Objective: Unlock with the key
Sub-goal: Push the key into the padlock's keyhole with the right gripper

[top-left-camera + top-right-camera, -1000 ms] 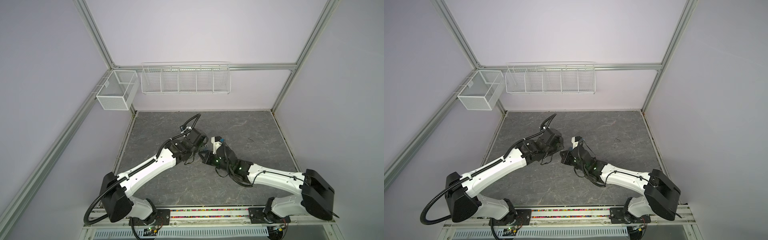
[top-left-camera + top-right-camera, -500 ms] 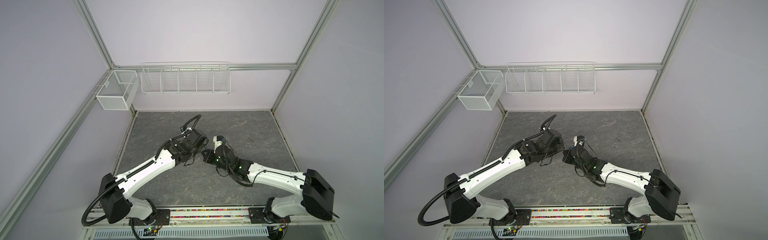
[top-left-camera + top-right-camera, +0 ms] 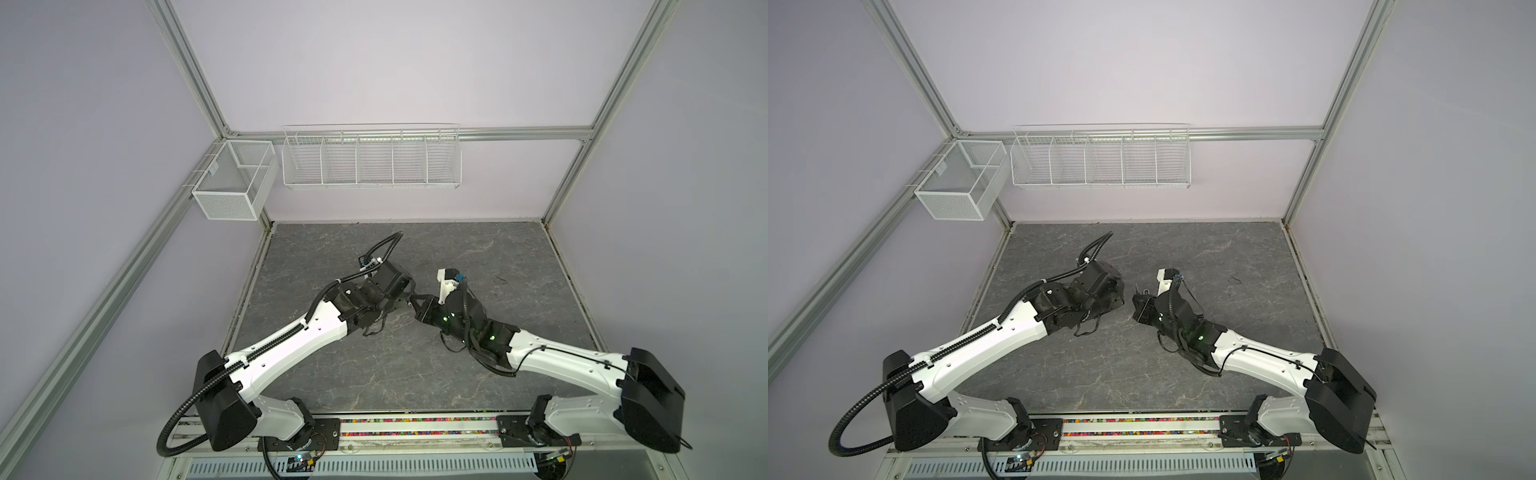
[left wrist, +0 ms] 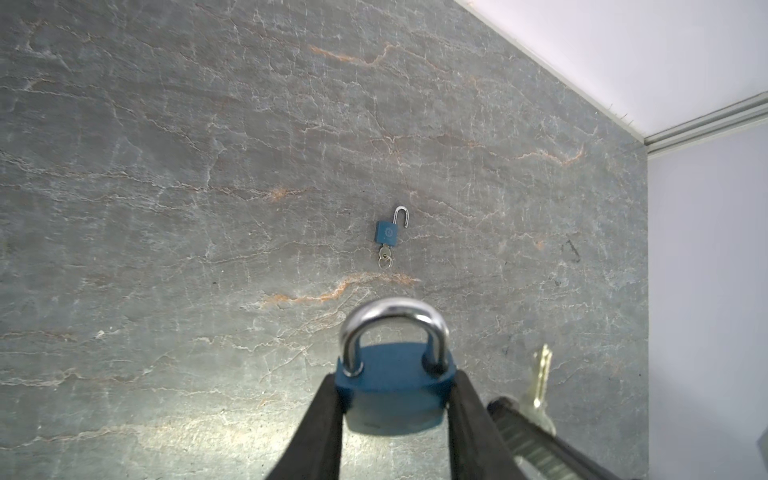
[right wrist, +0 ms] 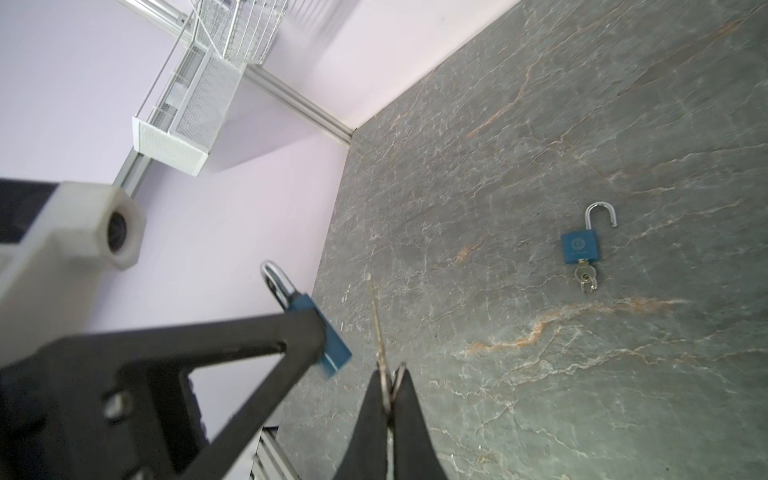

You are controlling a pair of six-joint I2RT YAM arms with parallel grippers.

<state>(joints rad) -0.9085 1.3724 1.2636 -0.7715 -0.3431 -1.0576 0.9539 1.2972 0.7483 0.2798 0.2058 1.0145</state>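
My left gripper (image 4: 395, 379) is shut on the body of a blue padlock (image 4: 397, 401), which hangs above the table with its steel shackle (image 4: 392, 316) closed. My right gripper (image 5: 390, 376) is shut on a silver key (image 5: 376, 316). The key's blade points forward just beside the held padlock (image 5: 334, 349), apart from it. From the left wrist view the key (image 4: 542, 374) stands to one side of the lock. In both top views the left gripper (image 3: 405, 296) and right gripper (image 3: 420, 306) nearly meet over mid-table.
A second blue padlock (image 5: 579, 247) lies flat on the grey stone table (image 3: 374, 374), shackle swung open, with its own key (image 5: 585, 275) in it. A mesh box (image 3: 232, 183) hangs on the left wall and a wire rack (image 3: 370, 160) on the back wall.
The right gripper with the key has moved to the right, away from the held padlock. The left arm has shifted slightly toward the front.
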